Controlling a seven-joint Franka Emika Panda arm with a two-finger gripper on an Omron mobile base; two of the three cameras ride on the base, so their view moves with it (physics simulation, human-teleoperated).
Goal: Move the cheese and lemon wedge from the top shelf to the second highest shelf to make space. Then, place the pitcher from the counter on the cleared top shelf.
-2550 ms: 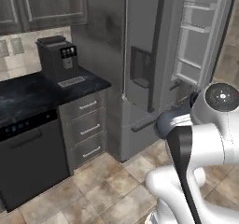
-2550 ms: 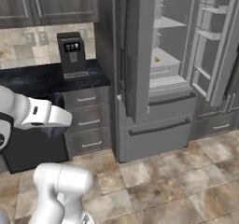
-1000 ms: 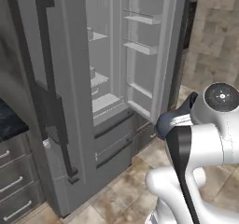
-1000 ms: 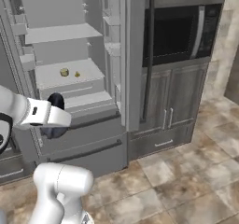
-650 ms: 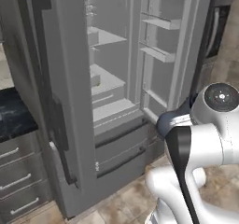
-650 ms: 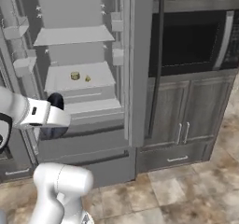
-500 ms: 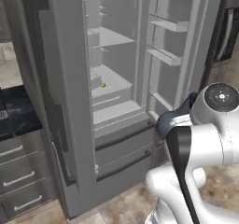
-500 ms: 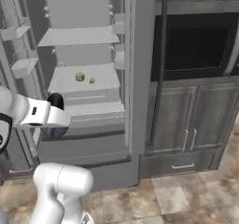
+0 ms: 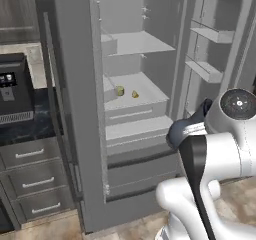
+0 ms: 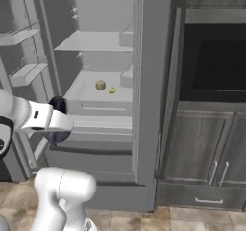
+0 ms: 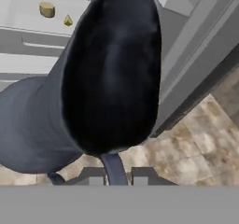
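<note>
Pitcher held low in front of the open fridge: strike and slip hazards on the lift.
Tool (image 11: 114, 180) clamped on thin loop handle of pitcher (image 11: 107, 78). Cheese (image 9: 120, 90) and lemon wedge (image 9: 135, 94) side by side on second highest shelf (image 9: 150, 86); top shelf (image 9: 135, 43) bare. Likely faults: pivoting about the narrow grip; belly striking shelf lip or right door bins (image 9: 210, 34).

My fingers (image 11: 95, 175) are closed on the handle of the pitcher (image 11: 93, 83), a dark blue-grey glossy jug whose wide mouth faces the hand camera. The cheese (image 9: 120, 91), a squat tan cylinder, and the lemon wedge (image 9: 135, 94), a tiny bright yellow point, sit just beside each other but apart on the second highest shelf (image 9: 145, 95). The top shelf (image 9: 135, 43) above them is a plain light grey slab.
</note>
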